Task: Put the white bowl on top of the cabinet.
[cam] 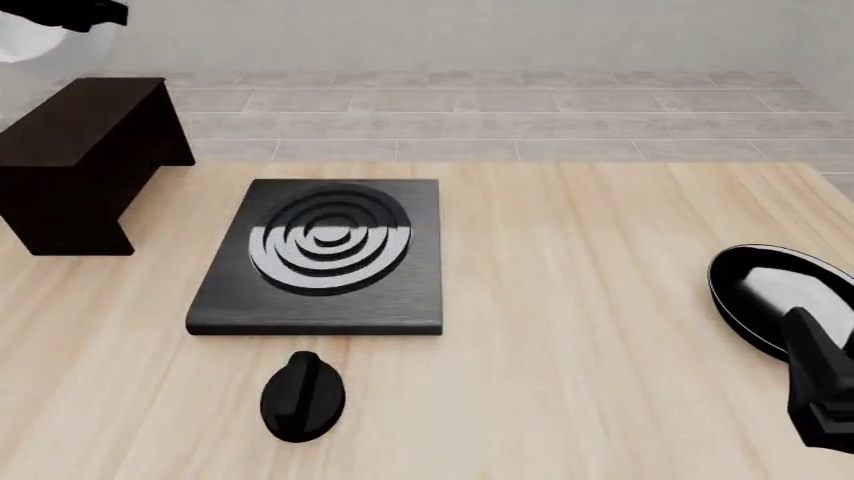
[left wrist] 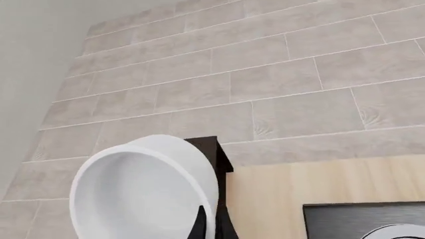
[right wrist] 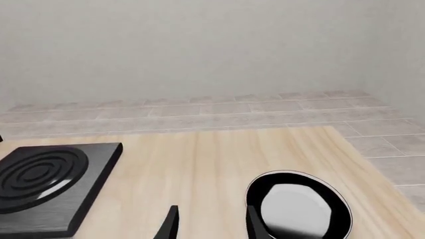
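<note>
- The left tool [left wrist: 211, 224] grips the rim of the glossy white deep round bowl [left wrist: 139, 189]: in the left wrist view its dark fingertips [left wrist: 198, 226] pinch the bowl's wall, one inside and one outside.
- That view alone shows the bowl's hollow; below it a corner of the dark brown boxy wooden cabinet [left wrist: 211, 149] peeks out, with tiled floor beyond.
- The front view catches only a sliver of the bowl [cam: 24, 38] at the top left corner, held aloft under the black tool [cam: 67, 12], above and just behind the cabinet [cam: 80, 150], not touching its flat top.
- The right tool [right wrist: 209, 224] stands released, its fingers apart over the light wooden table [cam: 574, 330], holding nothing.
- Its wrist view shows the shallow black-rimmed plate [right wrist: 297, 209] just beside one finger; the front view shows that plate [cam: 781, 295] at the right edge, partly behind the right tool [cam: 821, 385].
- The flat black stove slab with rings [cam: 324, 255] lies mid-table, with a black knob [cam: 303, 395] in front of it; the slab shows in all three views.
</note>
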Robot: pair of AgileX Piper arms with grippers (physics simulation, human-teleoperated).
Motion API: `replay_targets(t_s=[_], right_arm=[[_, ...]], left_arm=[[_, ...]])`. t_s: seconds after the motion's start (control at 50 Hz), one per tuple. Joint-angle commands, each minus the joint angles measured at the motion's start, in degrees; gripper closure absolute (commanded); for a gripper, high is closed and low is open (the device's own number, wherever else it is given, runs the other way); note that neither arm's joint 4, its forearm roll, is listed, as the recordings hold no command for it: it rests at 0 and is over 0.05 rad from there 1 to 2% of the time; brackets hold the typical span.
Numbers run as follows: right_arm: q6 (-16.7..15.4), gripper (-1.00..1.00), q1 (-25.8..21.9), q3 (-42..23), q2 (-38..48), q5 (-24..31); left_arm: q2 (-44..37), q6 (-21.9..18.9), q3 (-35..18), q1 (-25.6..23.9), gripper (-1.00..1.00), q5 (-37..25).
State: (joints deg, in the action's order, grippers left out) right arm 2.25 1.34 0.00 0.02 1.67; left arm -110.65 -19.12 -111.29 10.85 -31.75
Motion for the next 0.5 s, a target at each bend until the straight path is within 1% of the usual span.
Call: replay_targets(t_s=[0.02, 0.16, 0.18, 0.2, 0.26, 0.34, 0.38, 0.42, 0.46, 0.5], right_arm=[[-0.2, -1.0, 0.1, 0.0, 0.0, 0.1], [-0.2, -1.0, 0.0, 0.0, 0.0, 0.3], [-0.2, -1.0, 0.0, 0.0, 0.0, 0.3], [-0.3, -1.0, 0.0, 0.0, 0.0, 0.3], [-0.4, -1.0, 0.0, 0.0, 0.0, 0.4], [-0.5, -1.0, 0.0, 0.0, 0.0, 0.5], [-0.6, -1.0, 0.0, 0.0, 0.0, 0.5], [-0.9, -1.0, -0.1, 0.0, 0.0, 0.3], [-0.9, -1.0, 0.0, 0.0, 0.0, 0.3], [-0.9, -1.0, 0.0, 0.0, 0.0, 0.3]], left_arm=[[-2.6, -1.4, 1.0, 3.4, 1.0, 3.1], [-2.1, -2.0, 6.4, 4.2, 1.0, 6.5], [-1.8, -2.3, 7.2, 3.7, 1.0, 6.8], [-1.7, -3.4, 8.4, 3.3, 1.0, 7.0], [-1.6, -3.8, 8.7, 4.0, 1.0, 7.5], [-1.9, -3.2, 8.6, 3.9, 1.0, 7.4], [-1.7, -3.6, 9.6, 3.8, 1.0, 8.0], [-1.3, -3.5, 12.0, 3.2, 1.0, 9.3], [-1.3, -3.2, 12.6, 2.9, 1.0, 9.6], [-2.1, -1.9, 13.3, 2.7, 1.0, 9.5]])
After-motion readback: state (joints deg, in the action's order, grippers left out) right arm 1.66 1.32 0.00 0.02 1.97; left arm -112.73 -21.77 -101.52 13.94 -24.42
